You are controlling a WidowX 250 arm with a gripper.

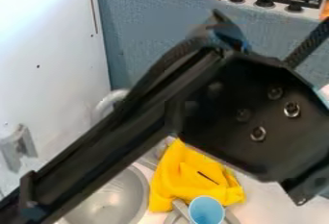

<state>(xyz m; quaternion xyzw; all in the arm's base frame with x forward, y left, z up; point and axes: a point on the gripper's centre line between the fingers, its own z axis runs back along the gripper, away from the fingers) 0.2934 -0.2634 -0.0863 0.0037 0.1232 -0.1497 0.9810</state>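
Yellow, and plenty of it: the cloth [186, 177] lay rumpled low in the camera view, below my black arm [225, 107], with the metal basin [112, 201] to one side and the blue cup [206, 210] at its lower edge. Open grip or closed? I couldn't tell, and I wasn't going to call it. The handling, though, I could judge! That cloth looked soft and light, nothing fragile, all slump and no stiffness, so it would have hung limp from any single pinch. Best hold, to my mind: a raised fold near the middle, a good bunch of it, because a thin edge might have slid free. And the cup sat close, right up against the cloth in this view; whether they touched, I couldn't say. It looked light too, but stiff, perhaps a little slippery on its smooth wall, a piece to take gently across the rim.
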